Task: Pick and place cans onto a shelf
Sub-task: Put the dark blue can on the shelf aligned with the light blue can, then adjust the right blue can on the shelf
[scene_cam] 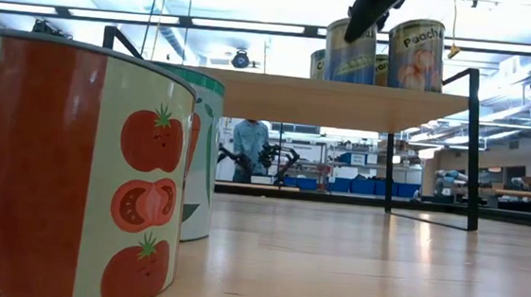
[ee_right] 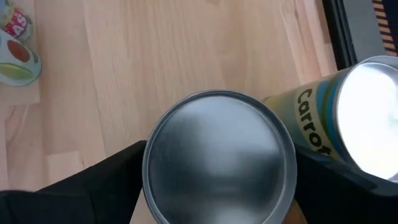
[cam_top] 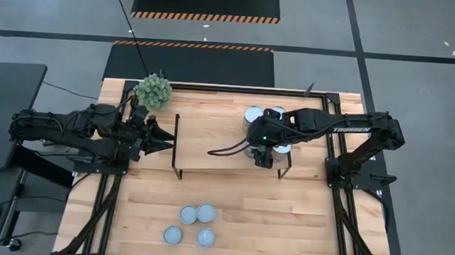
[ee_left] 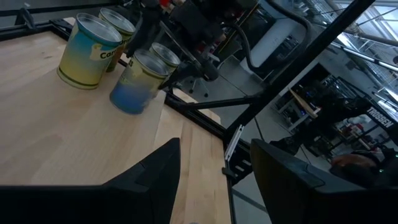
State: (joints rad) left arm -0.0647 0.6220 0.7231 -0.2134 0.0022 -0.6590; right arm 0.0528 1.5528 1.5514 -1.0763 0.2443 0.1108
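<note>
The shelf stands across the middle of the table. At its right end are several tall cans, such as and a carrot-labelled one. My right gripper slants down over one silver-topped can, which stands on the shelf board; one finger is on each side of it. Several smaller cans rest on the tabletop near the front edge. My left gripper hangs open and empty off the shelf's left end. My right gripper's fingers stand close against the two opposite sides of the can's upper wall, slanting down from above. I cannot tell whether they touch it. The can stands upright with its bottom on the shelf.
A green ball-shaped plant sits at the table's far left corner. The shelf's black end frame rises beside the cans. A tomato-printed can stands close in front of the low camera. The shelf's left half is bare wood.
</note>
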